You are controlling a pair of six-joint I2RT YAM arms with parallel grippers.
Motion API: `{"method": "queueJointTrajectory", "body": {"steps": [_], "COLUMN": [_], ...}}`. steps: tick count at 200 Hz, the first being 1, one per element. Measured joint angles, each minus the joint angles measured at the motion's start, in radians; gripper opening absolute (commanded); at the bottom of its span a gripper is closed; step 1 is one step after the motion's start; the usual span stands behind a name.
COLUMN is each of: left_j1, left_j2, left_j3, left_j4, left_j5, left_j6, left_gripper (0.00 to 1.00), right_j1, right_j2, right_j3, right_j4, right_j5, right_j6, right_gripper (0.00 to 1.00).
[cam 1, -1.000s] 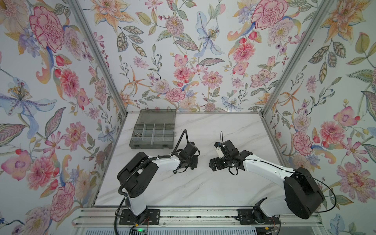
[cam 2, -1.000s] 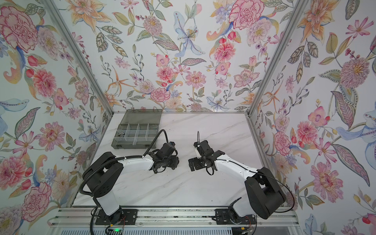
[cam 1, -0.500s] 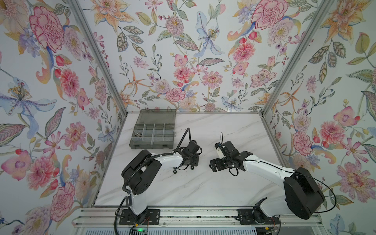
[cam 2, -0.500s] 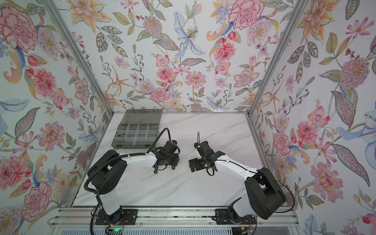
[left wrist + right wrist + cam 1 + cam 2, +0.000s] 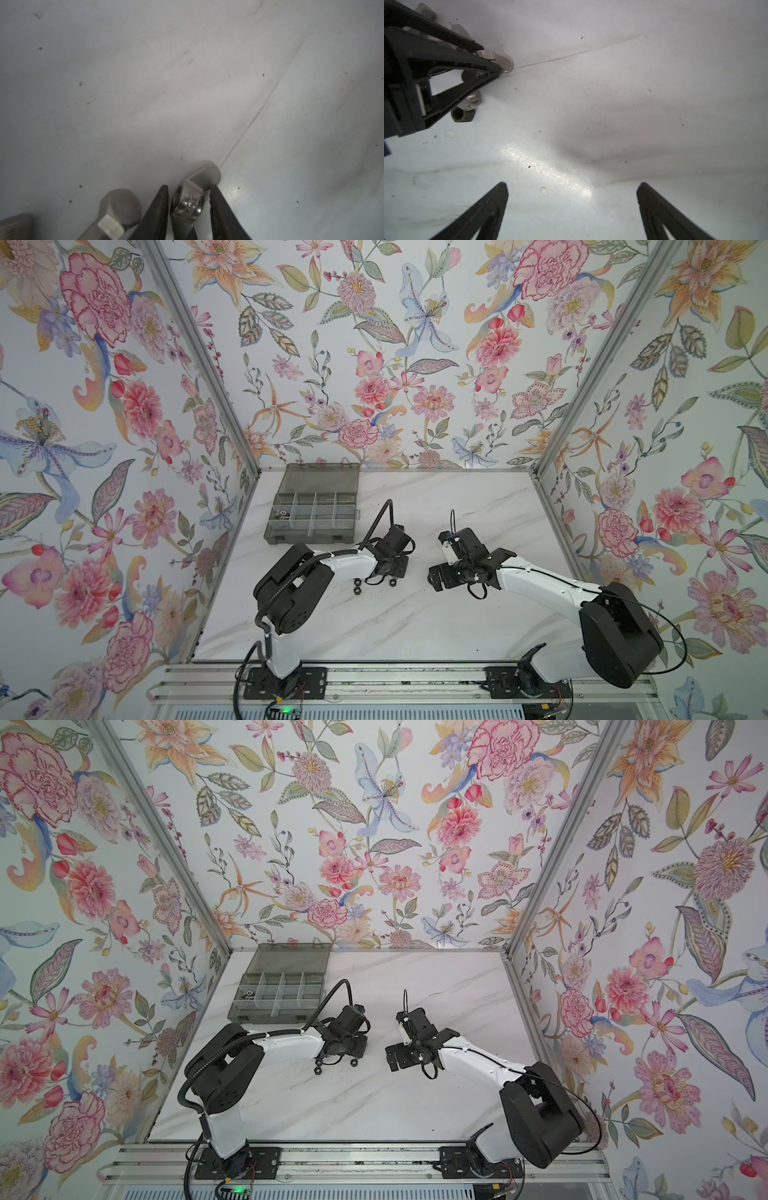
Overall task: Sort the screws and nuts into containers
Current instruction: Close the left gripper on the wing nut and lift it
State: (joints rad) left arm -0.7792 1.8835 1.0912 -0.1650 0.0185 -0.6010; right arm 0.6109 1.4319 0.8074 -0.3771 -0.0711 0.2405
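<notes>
I am holding the left gripper [image 5: 188, 187] astride a silver wing nut [image 5: 188, 204] that is lying on the table [image 5: 374, 626].

Its fingers are sitting one on each side of the nut's round body, set narrow, with one tip against a wing. I cannot tell whether they are pinching it yet. I am taking it across the body because, as I judge it, the flat wings would twist out. A silver hex-head screw [image 5: 119, 209] is lying just beside one finger, which is why I am using so tight a stance. Three black nuts [image 5: 356, 590] are lying near the gripper. The right gripper [image 5: 572, 193] is hanging wide open over bare table, apart from the pile and leaving me room. The organiser box [image 5: 309, 536] is standing at the far left with its lid back, and a few silver pieces are showing in one corner cell.
</notes>
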Motion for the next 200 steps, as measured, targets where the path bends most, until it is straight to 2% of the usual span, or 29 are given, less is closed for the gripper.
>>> {"method": "queueJointTrajectory", "body": {"steps": [38, 103, 119, 176, 200], "left_j1": [0.0, 0.0, 0.0, 0.013, 0.056], "left_j2": [0.013, 0.008, 0.006, -0.009, -0.058], "left_j3": [0.019, 0.019, 0.014, 0.009, 0.007], "left_j4": [-0.008, -0.014, -0.01, -0.033, -0.076], "left_j5": [0.0, 0.001, 0.001, 0.0, 0.002], "left_j6": [0.016, 0.014, 0.013, 0.019, 0.034], "left_gripper": [0.34, 0.1, 0.0, 0.0, 0.0], "right_j1": [0.0, 0.0, 0.0, 0.0, 0.0], "right_j2": [0.0, 0.0, 0.0, -0.003, -0.021], "right_j3": [0.0, 0.0, 0.0, -0.006, -0.013], "right_j4": [0.0, 0.0, 0.0, 0.003, 0.004], "right_j5": [0.0, 0.0, 0.0, 0.0, 0.0], "right_j6": [0.0, 0.0, 0.0, 0.0, 0.0], "right_gripper": [0.99, 0.99, 0.99, 0.99, 0.99]}}
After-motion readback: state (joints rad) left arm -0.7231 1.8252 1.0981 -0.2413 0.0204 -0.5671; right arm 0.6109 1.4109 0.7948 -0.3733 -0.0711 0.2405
